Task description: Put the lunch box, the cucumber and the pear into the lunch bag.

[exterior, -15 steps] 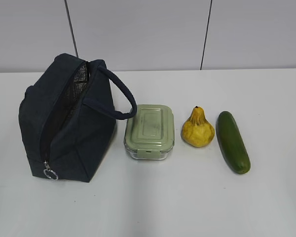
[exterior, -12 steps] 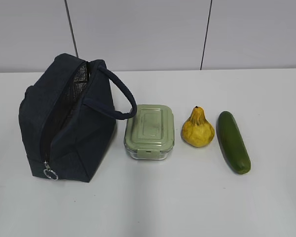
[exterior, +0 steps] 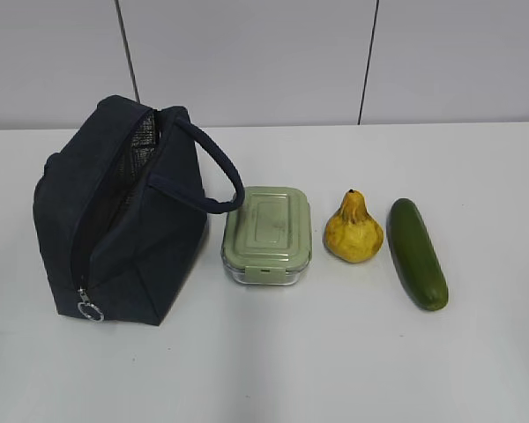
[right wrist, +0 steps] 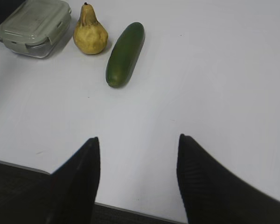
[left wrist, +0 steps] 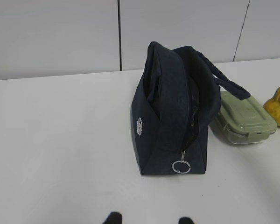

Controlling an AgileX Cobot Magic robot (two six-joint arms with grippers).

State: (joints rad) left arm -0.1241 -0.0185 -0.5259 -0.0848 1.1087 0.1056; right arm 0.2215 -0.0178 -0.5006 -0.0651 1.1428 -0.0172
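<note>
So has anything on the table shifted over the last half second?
Nothing visibly changed. The lunch bag, lunch box, pear and cucumber all lie where they were, and no arm has entered the exterior view.

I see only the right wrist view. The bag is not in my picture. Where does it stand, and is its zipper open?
Observer: The lunch bag stands on the table, left of the lunch box; its zipper gapes, showing lining.
Operator: Where is the zipper pull?
Observer: The ring pull hangs at the bag's lower front end.
Operator: Is the handle in the way?
Observer: The handle loops toward the lunch box and overlaps its edge in the exterior view.
Operator: Does the left gripper hold anything?
Observer: No. The left gripper shows only two separated tips, nothing between them, short of the bag.
</note>
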